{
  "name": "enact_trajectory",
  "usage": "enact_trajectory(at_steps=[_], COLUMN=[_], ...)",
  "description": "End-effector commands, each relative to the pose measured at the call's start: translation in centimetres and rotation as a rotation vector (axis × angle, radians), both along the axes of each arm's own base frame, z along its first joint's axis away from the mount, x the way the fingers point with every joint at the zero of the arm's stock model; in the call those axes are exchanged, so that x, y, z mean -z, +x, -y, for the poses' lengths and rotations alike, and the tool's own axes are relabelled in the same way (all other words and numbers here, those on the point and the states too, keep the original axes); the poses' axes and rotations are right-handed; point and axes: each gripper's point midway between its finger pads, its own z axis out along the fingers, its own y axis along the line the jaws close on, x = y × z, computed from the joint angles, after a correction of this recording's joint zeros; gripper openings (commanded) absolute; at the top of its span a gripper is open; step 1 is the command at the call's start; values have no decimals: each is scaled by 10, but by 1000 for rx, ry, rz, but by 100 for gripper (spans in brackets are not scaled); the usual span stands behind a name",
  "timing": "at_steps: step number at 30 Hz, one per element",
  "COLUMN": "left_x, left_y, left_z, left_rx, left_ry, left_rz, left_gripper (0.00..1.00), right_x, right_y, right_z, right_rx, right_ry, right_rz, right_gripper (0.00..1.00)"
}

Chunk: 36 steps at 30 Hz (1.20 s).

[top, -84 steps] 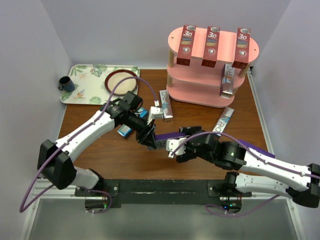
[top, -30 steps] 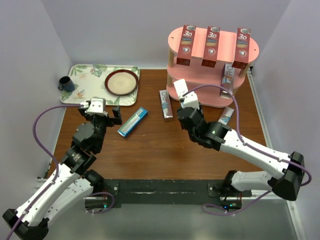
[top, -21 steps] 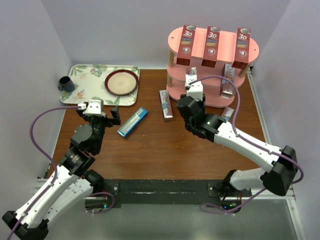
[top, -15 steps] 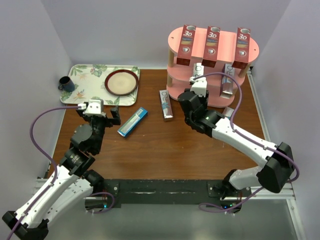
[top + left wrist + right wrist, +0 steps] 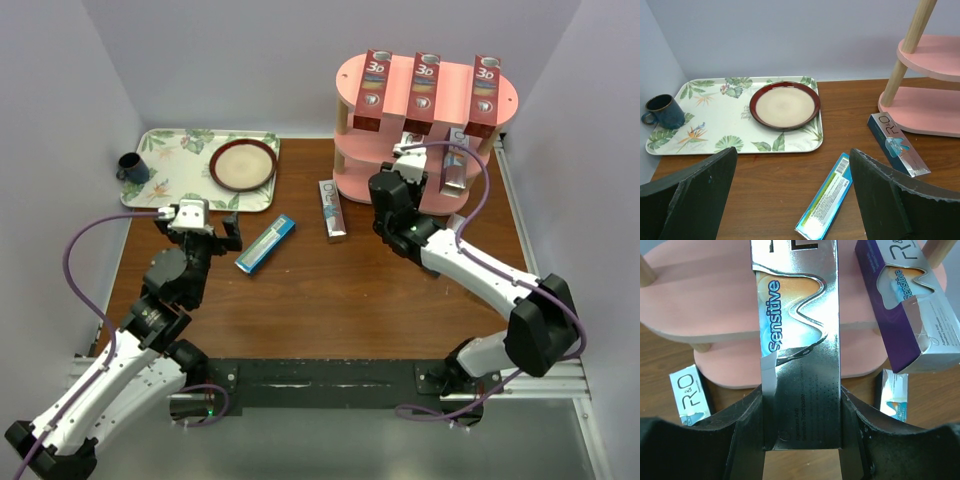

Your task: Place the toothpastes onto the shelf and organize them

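Brown wood-grain tabletop (image 5: 330, 300), lavender walls (image 5: 250, 60): right gripper (image 5: 800, 432) clamped on glossy rectangular silver carton (image 5: 799, 330) at pink oval-board shelf (image 5: 455, 95) upper right, narrow gap to purple carton (image 5: 900, 315) on its right; left gripper (image 5: 792, 197) jaws apart, left of centre, facing flat teal carton (image 5: 825, 205) lying near floral tray (image 5: 715, 135).

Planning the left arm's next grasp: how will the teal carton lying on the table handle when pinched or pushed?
The teal carton looks like a thin-walled box: probably light, crushable under a hard pinch. Lying flat on the table, it should slide or pivot, not roll. Glossy print may make it slippery.
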Motion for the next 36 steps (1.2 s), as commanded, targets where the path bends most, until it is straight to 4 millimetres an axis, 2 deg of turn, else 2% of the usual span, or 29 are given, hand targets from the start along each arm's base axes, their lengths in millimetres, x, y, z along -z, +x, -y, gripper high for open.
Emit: enact_trajectory(at_steps=[1,10,28,36], left_x=[-2,-1,-2,-3], left_y=[3,3,2,1], left_z=[0,1,1,0], left_rx=[-6,-1,3,2], left_ry=[-2,3,1,1], left_rz=[13,11,18,20], left_gripper=[100,100,100,100], right_x=[-23,-18,-26,-27], right_y=[14,32,40,48], right_z=[7,8,8,7], right_rx=[53,62,63,56], right_ry=[64,36,40,39], right_rz=[117,109,132,129], right_gripper=[15,21,40,44])
